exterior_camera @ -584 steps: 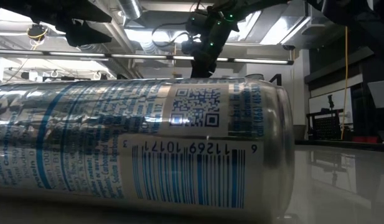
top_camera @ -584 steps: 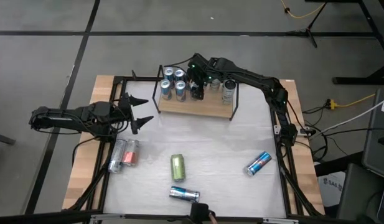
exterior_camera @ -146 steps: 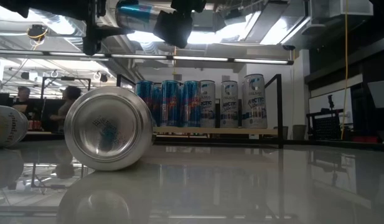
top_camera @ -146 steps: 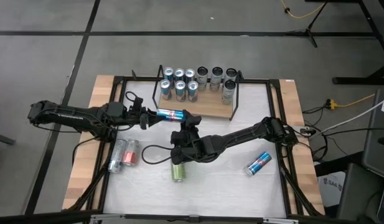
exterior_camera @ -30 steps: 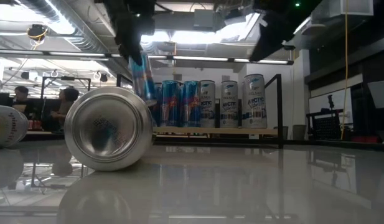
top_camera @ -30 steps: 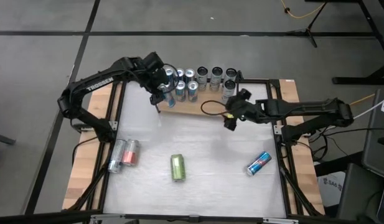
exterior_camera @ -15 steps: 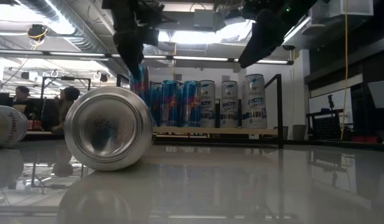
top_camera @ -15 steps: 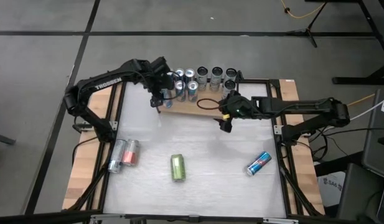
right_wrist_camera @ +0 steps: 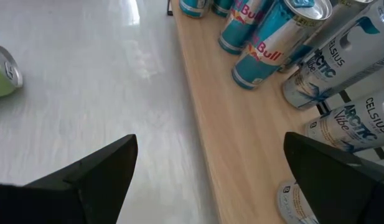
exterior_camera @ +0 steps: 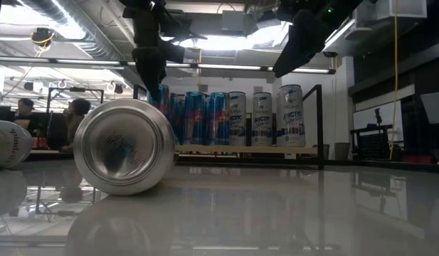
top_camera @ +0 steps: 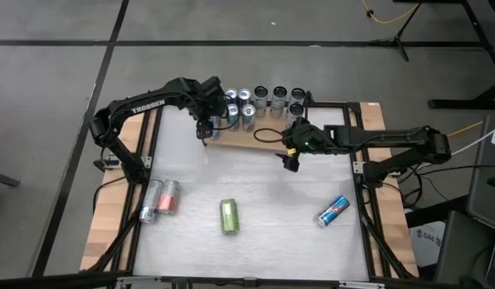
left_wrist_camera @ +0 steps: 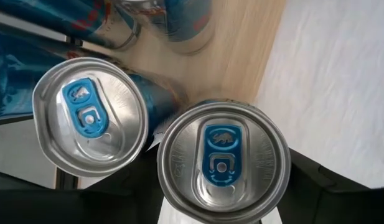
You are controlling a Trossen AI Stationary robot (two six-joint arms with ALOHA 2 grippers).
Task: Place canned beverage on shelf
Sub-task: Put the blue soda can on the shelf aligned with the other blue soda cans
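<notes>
A: Left wrist view is looking straight down on the blue-tabbed silver beverage can [left_wrist_camera: 223, 163], and the left gripper [top_camera: 205, 122] is clasping it upright at the near left corner of the light wooden shelf with thin black wire ends [top_camera: 255, 138], just beside another blue can [left_wrist_camera: 90, 117].

B: What's worrying you?

A: Letting go there is looking risky, I'd say: the can is sitting close to the board's edge and could tip off or knock its neighbour.

B: And the other arm?

A: The right gripper [top_camera: 291, 158] is hanging spread wide, holding nothing, in front of the shelf.

B: Surroundings?

A: A glossy white table [top_camera: 279, 217] is carrying loose cans, and people are sitting far behind under ceiling lights.
</notes>
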